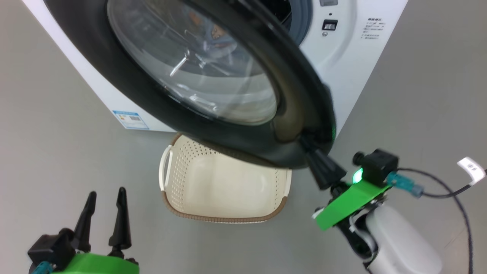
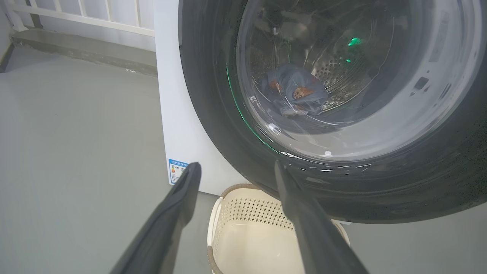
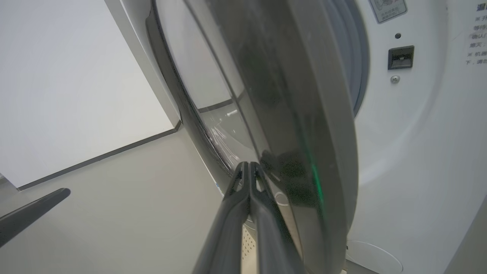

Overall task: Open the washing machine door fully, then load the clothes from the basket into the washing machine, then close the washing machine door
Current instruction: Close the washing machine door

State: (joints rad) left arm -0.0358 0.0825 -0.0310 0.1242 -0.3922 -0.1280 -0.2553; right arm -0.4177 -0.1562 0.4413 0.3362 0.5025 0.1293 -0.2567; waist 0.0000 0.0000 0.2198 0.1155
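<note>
Door (image 1: 300,99) hangs half-swung over the basket (image 1: 224,220) in the head view, its free edge touching the clenched, empty right gripper (image 1: 306,142); the left gripper (image 1: 106,192), spread wide and empty, is well apart. Left wrist view: clothes (image 2: 296,93) lie in the drum behind the glass. Right wrist view: the machine (image 3: 418,152) lies right of the tips, so closing likely means pushing that way.
</note>
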